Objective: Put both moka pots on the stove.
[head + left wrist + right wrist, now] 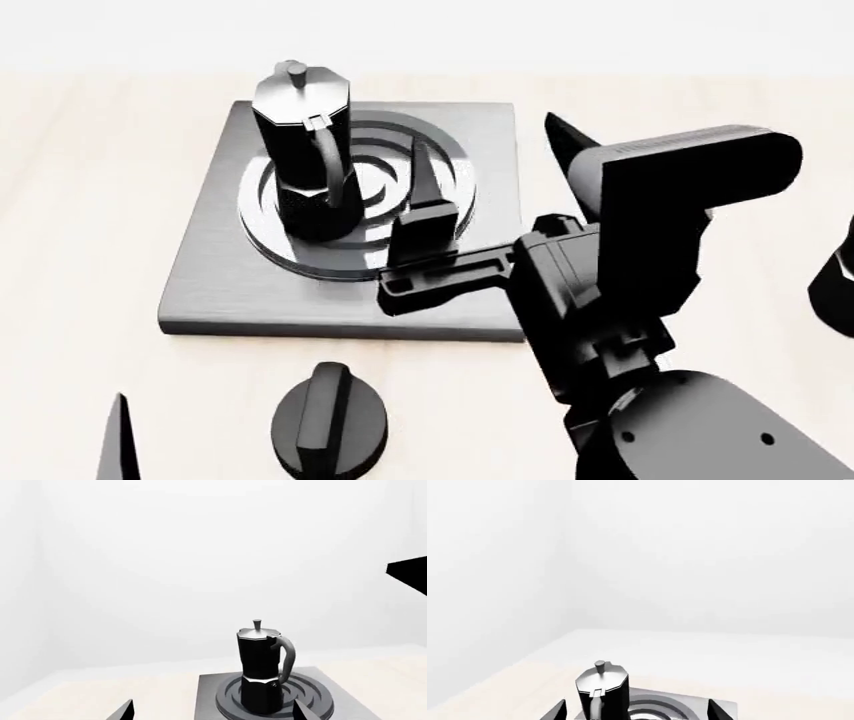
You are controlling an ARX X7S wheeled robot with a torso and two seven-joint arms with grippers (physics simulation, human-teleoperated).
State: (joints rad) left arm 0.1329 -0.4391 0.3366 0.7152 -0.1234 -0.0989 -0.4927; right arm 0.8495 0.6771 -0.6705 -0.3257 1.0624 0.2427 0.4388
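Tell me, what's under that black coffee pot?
The pot stands upright on the ringed burner of the grey stove, left of its centre. The rings directly beneath its base are covered. The open right gripper hovers beside it.

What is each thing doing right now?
moka pot: upright on the stove, lid shut.
stove: holds one pot.
knob: untouched, in front of the stove.
right gripper: open, empty, above the stove.
left gripper: open, empty.

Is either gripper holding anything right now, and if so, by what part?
Nothing is held. The right gripper is open above the stove, apart from the moka pot standing on the burner. The left gripper shows spread fingertips with nothing between.
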